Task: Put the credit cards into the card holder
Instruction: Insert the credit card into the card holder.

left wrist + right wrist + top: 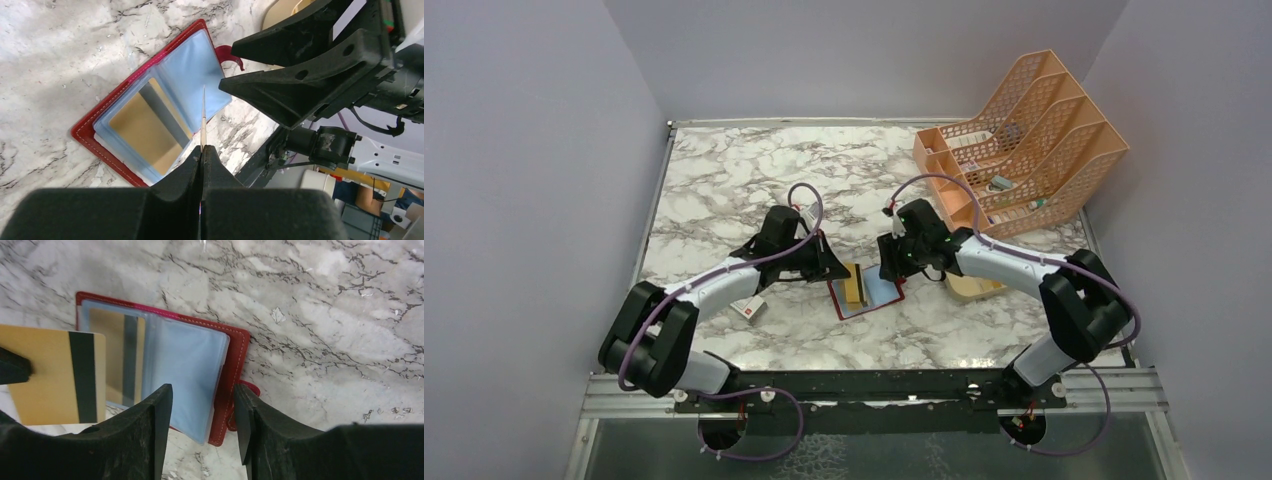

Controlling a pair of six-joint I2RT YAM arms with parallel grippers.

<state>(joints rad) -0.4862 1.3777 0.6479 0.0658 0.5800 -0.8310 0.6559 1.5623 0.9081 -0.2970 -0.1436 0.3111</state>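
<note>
The gold credit card [55,375], pinched tight in the left end effector [201,155] over the open red card holder [195,65] at mid-table (a second gold card [117,360] is already sleeved), is best flattened and slid into the free clear pocket, the flap being steadied by the half-spread, empty right end effector [202,392], on a marble-patterned table [724,170] enclosed by lilac walls [524,150].

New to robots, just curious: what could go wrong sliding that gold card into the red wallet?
The gold card is pinched by just one edge in the left gripper, so it may twist or miss the slot. The card holder lies ungripped beneath the open right gripper and might slide.
</note>
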